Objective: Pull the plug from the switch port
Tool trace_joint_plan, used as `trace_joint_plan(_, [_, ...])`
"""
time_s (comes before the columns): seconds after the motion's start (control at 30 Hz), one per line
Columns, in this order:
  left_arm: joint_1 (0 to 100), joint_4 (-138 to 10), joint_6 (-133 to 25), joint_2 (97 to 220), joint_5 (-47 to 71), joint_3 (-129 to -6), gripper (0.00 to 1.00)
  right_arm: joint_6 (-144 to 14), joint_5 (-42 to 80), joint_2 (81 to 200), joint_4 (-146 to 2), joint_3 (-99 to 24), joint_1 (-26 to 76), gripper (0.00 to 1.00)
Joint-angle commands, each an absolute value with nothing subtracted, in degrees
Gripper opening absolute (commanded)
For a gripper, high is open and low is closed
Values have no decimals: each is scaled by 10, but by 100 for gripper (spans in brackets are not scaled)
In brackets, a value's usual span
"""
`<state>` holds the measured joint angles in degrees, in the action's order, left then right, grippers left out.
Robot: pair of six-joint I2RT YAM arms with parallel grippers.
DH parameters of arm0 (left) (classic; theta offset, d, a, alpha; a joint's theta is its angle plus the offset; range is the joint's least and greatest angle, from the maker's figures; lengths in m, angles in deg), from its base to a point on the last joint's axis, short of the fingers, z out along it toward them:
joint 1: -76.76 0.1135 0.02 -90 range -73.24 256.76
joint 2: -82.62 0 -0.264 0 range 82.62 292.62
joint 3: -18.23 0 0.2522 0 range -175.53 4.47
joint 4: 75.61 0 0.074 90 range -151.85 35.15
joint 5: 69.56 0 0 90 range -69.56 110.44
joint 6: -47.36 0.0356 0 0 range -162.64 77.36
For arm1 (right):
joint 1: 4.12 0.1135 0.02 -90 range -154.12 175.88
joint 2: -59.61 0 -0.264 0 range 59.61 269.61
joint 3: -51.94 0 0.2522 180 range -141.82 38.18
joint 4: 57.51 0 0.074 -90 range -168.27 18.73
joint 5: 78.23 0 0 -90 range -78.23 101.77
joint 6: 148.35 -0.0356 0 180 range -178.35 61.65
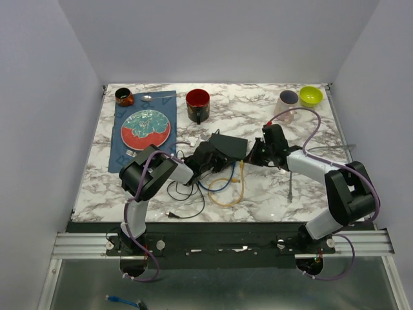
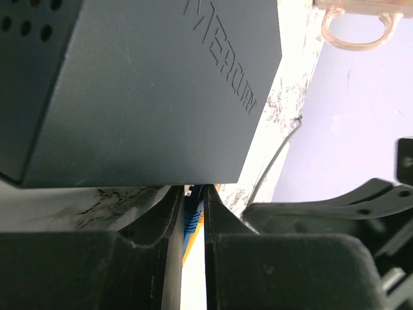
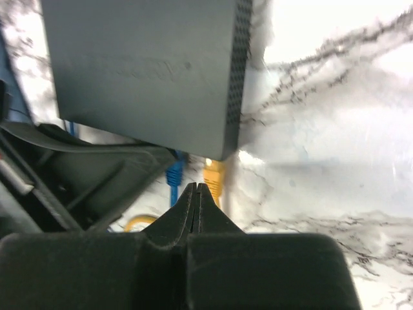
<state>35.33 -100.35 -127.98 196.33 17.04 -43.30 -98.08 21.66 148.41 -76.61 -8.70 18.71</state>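
**Left Tool Closed on the Blue Plug at the Switch's Front**

The switch (image 1: 230, 144) lay near the middle of the marble tabletop (image 1: 310, 129), with an arm at each side. The left tool (image 1: 205, 157) sat at its near-left corner, low and almost level with the tabletop. That put its fingers in line with the port face under the front edge.

In the left wrist view those fingers stood narrowed to a thin slot. The blue plug (image 2: 189, 223) sat in that slot just below the housing. It looked pinched, though the contact itself lay in shadow. The plug appeared seated in its port, so the pull was judged not yet made.

The right tool (image 3: 197, 190) was pressed fully together and held nothing. Its tip pointed at the switch's front edge, just beside the yellow plug (image 3: 213, 173), which stood next to the blue one. From above it lay close against the right side of the housing, most likely to brace the box against sliding during the pull.

The next move would probably call for a straight pull away from the port face. The latch tab might resist if it was not squeezed.
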Motion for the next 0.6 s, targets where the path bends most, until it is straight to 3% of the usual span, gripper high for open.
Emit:
trace_joint_plan(0.0, [357,-995,-1275,1978,167,-423,0,-965,201,1504,-786,-79,198,1])
trace_joint_plan(0.57, [354,-1003,-1268,1994,133,-425,0,-975,215,1577,-778,-131,205,1])
